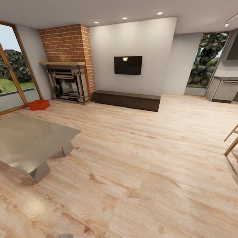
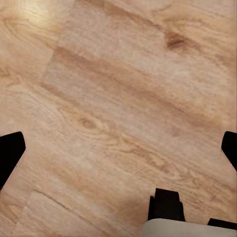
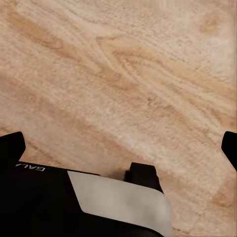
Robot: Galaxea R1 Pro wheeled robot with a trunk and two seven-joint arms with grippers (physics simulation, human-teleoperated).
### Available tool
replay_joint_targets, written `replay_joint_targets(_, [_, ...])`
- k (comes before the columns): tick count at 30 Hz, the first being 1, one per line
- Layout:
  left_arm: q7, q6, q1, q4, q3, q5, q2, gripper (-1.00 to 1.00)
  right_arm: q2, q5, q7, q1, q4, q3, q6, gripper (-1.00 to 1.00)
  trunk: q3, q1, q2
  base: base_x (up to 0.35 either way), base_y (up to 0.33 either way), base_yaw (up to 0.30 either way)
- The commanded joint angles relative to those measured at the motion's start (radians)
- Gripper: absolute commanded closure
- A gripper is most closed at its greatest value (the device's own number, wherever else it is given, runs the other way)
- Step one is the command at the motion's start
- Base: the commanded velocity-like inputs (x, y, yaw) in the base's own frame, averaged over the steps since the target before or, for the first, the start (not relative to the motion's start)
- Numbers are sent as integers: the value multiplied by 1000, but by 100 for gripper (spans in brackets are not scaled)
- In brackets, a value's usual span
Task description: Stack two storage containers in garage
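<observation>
Orange-red storage container (image 1: 39,104) on wood floor (image 1: 138,158) at ten o'clock, far off by fireplace (image 1: 67,82), left arm's side; left gripper (image 2: 118,143) and right gripper (image 3: 118,143) both spread wide, empty.

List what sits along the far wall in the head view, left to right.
Glass door → orange bin on the floor → brick fireplace → low dark bench with the TV above it → window with foliage → grey cabinet.
</observation>
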Motion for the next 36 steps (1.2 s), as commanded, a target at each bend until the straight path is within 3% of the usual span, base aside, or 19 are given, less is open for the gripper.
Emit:
replay_joint_targets(1, [0, -6, -2, 4, -8, 8, -1, -100, 0, 7, 1, -1, 0, 0, -1, -100, -1, 1, 0, 340, 0, 0])
replay_joint_targets(30, [0, -6, -2, 4, -8, 8, -1, -100, -2, 7, 1, -1, 0, 0, -3, -100, -1, 1, 0, 340, 0, 0])
replay_joint_targets(36, [22, 6, 33, 24, -23, -10, 33, -100, -5, -6, -5, 26, 35, -13, 15, -100, -1, 1, 0, 0, 0, 0])
